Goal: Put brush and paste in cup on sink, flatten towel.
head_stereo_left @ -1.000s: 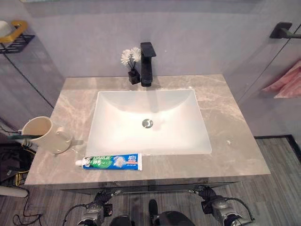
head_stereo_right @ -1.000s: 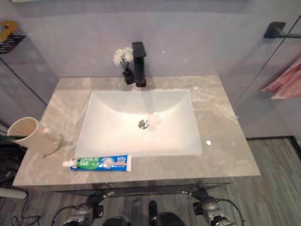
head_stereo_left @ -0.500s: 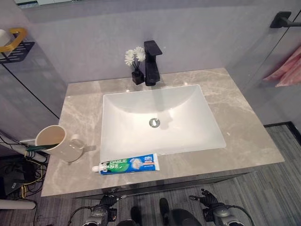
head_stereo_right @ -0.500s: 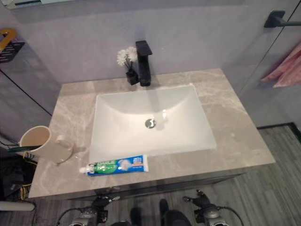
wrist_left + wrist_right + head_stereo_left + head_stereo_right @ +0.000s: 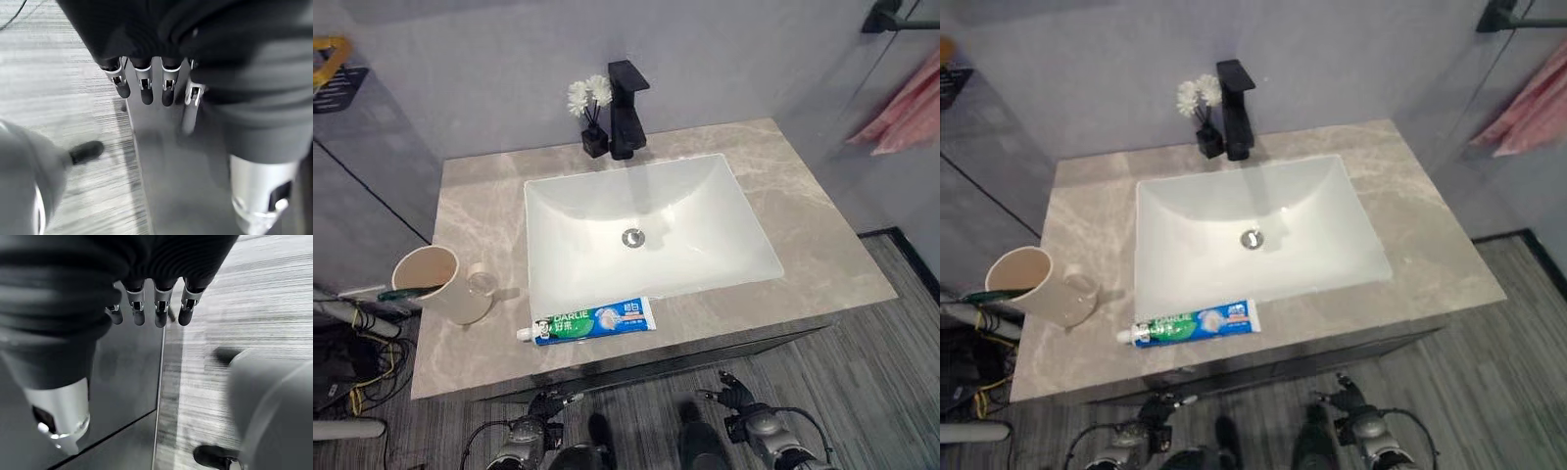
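Observation:
A cream cup (image 5: 437,284) stands on the counter's left front, with a dark green toothbrush (image 5: 407,291) resting in its mouth. A blue, green and white toothpaste tube (image 5: 592,320) lies flat by the counter's front edge, below the white sink basin (image 5: 558,211). A pink towel (image 5: 908,98) hangs from a black rail at the upper right. My left hand (image 5: 540,409) and right hand (image 5: 732,403) hang low in front of the cabinet, below the counter. Both are open, with the left fingers (image 5: 145,87) and the right fingers (image 5: 157,309) straight and holding nothing.
A black faucet (image 5: 626,110) and a small black vase of white flowers (image 5: 589,110) stand behind the basin. A black wire shelf (image 5: 337,86) hangs on the wall at the upper left. The dark cabinet front (image 5: 166,161) is close to both hands.
The whole picture has shifted, so the camera moved. The cup, brush, tube and towel keep their places, and both hands stay low and open.

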You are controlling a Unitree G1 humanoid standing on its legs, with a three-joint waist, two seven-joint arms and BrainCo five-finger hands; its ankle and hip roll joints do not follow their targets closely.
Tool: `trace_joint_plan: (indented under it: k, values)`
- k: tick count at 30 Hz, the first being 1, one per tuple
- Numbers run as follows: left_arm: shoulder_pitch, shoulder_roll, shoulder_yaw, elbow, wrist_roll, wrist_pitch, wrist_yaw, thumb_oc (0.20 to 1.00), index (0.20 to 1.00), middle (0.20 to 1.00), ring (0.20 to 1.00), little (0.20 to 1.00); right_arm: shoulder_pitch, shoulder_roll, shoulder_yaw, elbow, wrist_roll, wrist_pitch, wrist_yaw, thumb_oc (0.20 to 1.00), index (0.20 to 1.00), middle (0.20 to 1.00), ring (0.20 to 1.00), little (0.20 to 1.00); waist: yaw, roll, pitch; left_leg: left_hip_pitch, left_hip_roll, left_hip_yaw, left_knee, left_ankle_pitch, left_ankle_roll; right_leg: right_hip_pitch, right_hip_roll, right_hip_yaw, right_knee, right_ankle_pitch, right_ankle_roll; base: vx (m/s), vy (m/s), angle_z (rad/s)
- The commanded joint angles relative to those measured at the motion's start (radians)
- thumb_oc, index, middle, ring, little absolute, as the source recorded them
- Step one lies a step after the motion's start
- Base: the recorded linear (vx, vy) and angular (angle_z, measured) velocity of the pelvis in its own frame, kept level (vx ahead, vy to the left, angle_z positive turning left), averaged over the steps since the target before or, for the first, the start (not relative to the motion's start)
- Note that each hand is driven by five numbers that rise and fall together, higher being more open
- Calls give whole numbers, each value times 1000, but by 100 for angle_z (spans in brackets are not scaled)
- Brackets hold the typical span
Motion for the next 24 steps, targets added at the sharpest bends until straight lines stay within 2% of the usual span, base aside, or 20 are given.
trace_joint_plan:
  k: [1,2,3,4,6,8,9,11,12,13,15,16,18,21,22,23,24]
  values:
    - [-55,36,16,-9,17,-44,22,1000,1000,1000,1000,1000,-27,-20,33,-21,-27,-29,9,1000,1000,1000,1000,1000,-21,-61,-42,-67,25,-95,130,-44,-71,69,48,105,-229,155,-15,-79,-251,-33]
    - [-58,38,19,-8,12,-44,25,1000,1000,1000,1000,1000,-28,-24,42,-19,-31,-28,11,1000,1000,1000,1000,1000,-25,-63,-39,-79,31,-111,145,-38,-79,67,62,120,-231,144,-22,-45,-245,-6]
    - [-48,38,24,-27,6,-42,25,1000,1000,1000,1000,1000,-25,-35,56,-11,-47,-21,25,1000,1000,1000,1000,1000,-26,-63,-39,-73,46,-126,136,-21,-95,91,78,98,-260,139,-32,-45,-245,12]
    - [-48,38,24,-27,6,-42,25,1000,1000,1000,1000,1000,-25,-35,56,-11,-47,-21,25,1000,1000,1000,1000,1000,-27,-63,-39,-73,46,-126,135,-21,-95,92,78,97,-261,139,-32,-31,-253,41]
    - [-28,46,-10,-96,28,-46,8,1000,1000,1000,1000,1000,-7,-54,36,-16,-23,-21,31,1000,1000,1000,1000,1000,-33,-56,-36,-77,64,-141,112,17,-115,96,103,82,-271,129,-42,-57,-206,42]
    - [-25,61,-53,-146,73,-46,10,1000,1000,1000,1000,1000,-6,-58,25,7,-10,-21,24,1000,1000,1000,1000,1000,-36,-47,-24,-84,81,-157,79,65,-133,97,123,64,-273,120,-51,-116,-209,39]
    - [-21,81,-82,-199,98,-50,20,1000,1000,1000,1000,1000,-9,-67,14,35,-4,-21,12,1000,1000,1000,1000,1000,-34,-27,-15,-84,103,-172,-16,148,-164,85,147,40,-263,107,-59,-117,-146,59]
    - [-27,86,-101,-239,107,-49,13,1000,1000,1000,1000,1000,-6,-82,3,44,-2,-21,14,1000,1000,1000,1000,1000,-34,-31,-8,-108,96,-192,-3,167,-169,75,135,23,-258,112,-59,-109,-85,43]
    - [-26,86,-101,-240,107,-49,13,1000,1000,1000,1000,1000,-6,-82,3,44,-2,-21,14,1000,1000,1000,1000,1000,-36,-30,-9,-110,96,-194,-1,167,-169,75,135,21,-258,111,-59,-163,-89,22]
    - [-28,94,-114,-274,123,-45,-6,1000,1000,1000,1000,1000,-12,-100,4,47,-17,-18,18,1000,1000,1000,1000,1000,-45,-47,-15,-78,57,-208,52,79,-147,58,115,9,-264,133,-59,-94,-52,30]
    - [-22,101,-131,-306,139,-45,-14,1000,1000,1000,1000,1000,-10,-106,4,52,-25,-19,17,1000,1000,1000,1000,1000,-47,-46,-21,-54,47,-213,50,60,-144,55,114,11,-269,142,-57,-78,-11,43]
    - [-15,115,-159,-352,170,-45,-22,1000,1000,1000,1000,1000,-4,-118,-8,54,-23,-21,11,1000,1000,1000,1000,1000,-53,-38,-24,-54,51,-207,27,77,-148,55,115,11,-276,150,-53,-19,51,20]
    - [8,133,-168,-399,205,-44,-26,1000,1000,1000,1000,1000,0,-125,-35,66,-15,-24,5,1000,1000,1000,1000,1000,-58,-24,-41,-19,48,-197,-21,60,-137,58,118,21,-272,149,-46,52,87,11]
    - [50,181,-180,-524,238,-33,-46,1000,1000,1000,1000,1000,3,-122,-77,97,11,-23,1,1000,1000,1000,1000,1000,-54,-12,-46,16,41,-186,-23,43,-126,73,111,36,-266,148,-42,68,132,-15]
    - [96,225,-167,-603,278,-16,-76,1000,1000,1000,1000,1000,11,-106,-62,100,-22,-17,14,1000,1000,1000,1000,1000,-51,-4,-54,43,37,-171,-34,30,-117,91,101,44,-271,148,-36,59,148,-27]
    - [97,225,-166,-604,278,-15,-76,1000,1000,1000,1000,1000,11,-106,-62,100,-22,-17,14,1000,1000,1000,1000,1000,-51,-5,-53,45,36,-170,-35,30,-117,92,101,45,-271,148,-36,52,161,-20]
    - [123,255,-153,-665,333,-5,-81,1000,1000,1000,1000,1000,14,-102,-26,87,-83,-13,28,1000,1000,1000,1000,1000,-47,-1,-60,63,32,-164,-50,26,-113,97,99,53,-276,153,-32,19,60,-8]
